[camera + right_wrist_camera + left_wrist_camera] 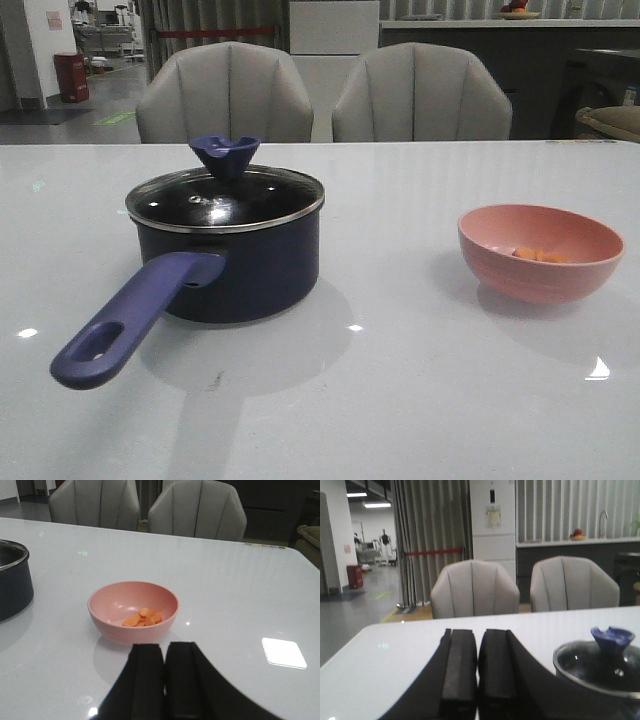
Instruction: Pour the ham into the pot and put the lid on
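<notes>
**Front view: ham in the bowl, pot lidded, both tools closed and empty**

Front view shows the ham (540,255) as a few small orange-pink chunks lying in the bottom of the pink bowl (540,252), toward the bowl's right half; the right wrist view shows the same chunks (144,618) heaped loosely against one side of the bowl's floor (133,609), none outside it.

The bowl stands upright on the white bench (420,390), on the robot's right side; the pot (232,262) stands well apart from it on the robot's left, dark navy, upright; its long purple-blue handle (130,320) with an oval hole near the end points toward the camera and to the left.

The lid (225,198) sits level on the pot, its steel rim meeting the pot's rim all round; the flared purple-blue knob (224,155) stands on top at the middle; the glass reflects the room lights, so the inside of the pot cannot be made out.

The left tool (477,672) has its two dark fingers (459,670) pressed close together with only a thin seam between them, gripping nothing; the lidded pot lies near it to one side, not touching.

The right tool (164,680) is likewise drawn together with nothing in it; the bowl lies just ahead of it, apart from the fingers (145,680).

Two grey chairs (225,95) stand behind the bench's far edge.
</notes>
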